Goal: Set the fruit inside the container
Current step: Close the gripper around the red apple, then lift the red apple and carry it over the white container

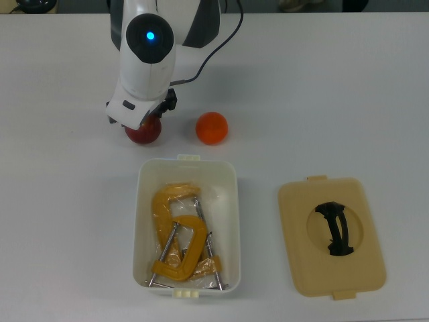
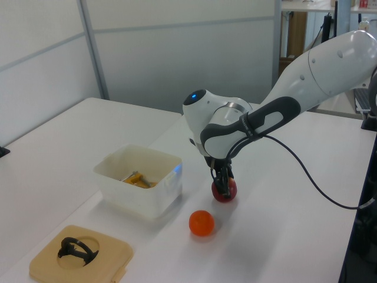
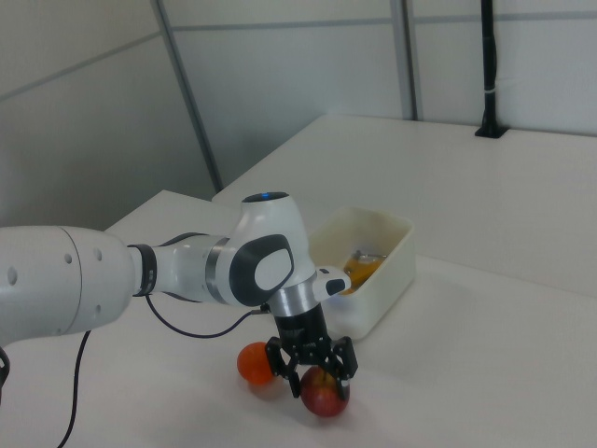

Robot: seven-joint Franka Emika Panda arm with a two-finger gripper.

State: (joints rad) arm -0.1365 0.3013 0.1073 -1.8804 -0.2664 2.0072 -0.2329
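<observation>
With the jaws (image 3: 313, 375) lowered over the apple (image 3: 324, 396), the right view shows a finger on each side of the fruit, spread about as wide as it is; the pads already press on the skin, and the apple sits on the surface (image 1: 348, 94). In the top view the wrist hides the upper part of the apple (image 1: 143, 131); about its lower half shows.

Handling, as a judgement: firm, smooth and round, moderately heavy for its size, so it could roll or squirt out if pinched off-centre. Best hold looks to be across the widest middle, fingers level, with moderate force to avoid bruising.

Orange (image 1: 212, 127) lies just beside the apple, on the top view's right, apart from it. Likely similar weight, with a slightly softer, grippier rind; same grip across the middle.

Container (image 1: 187, 166) stands near both fruits, toward the top view's bottom, with no fruit in it. Yellow C-clamps (image 1: 178, 235) cover much of its floor, so fruit would rest on hard, uneven metal. Set it down low, don't drop.

Tan lid (image 1: 332, 235) lies well apart, on the top view's right.
</observation>
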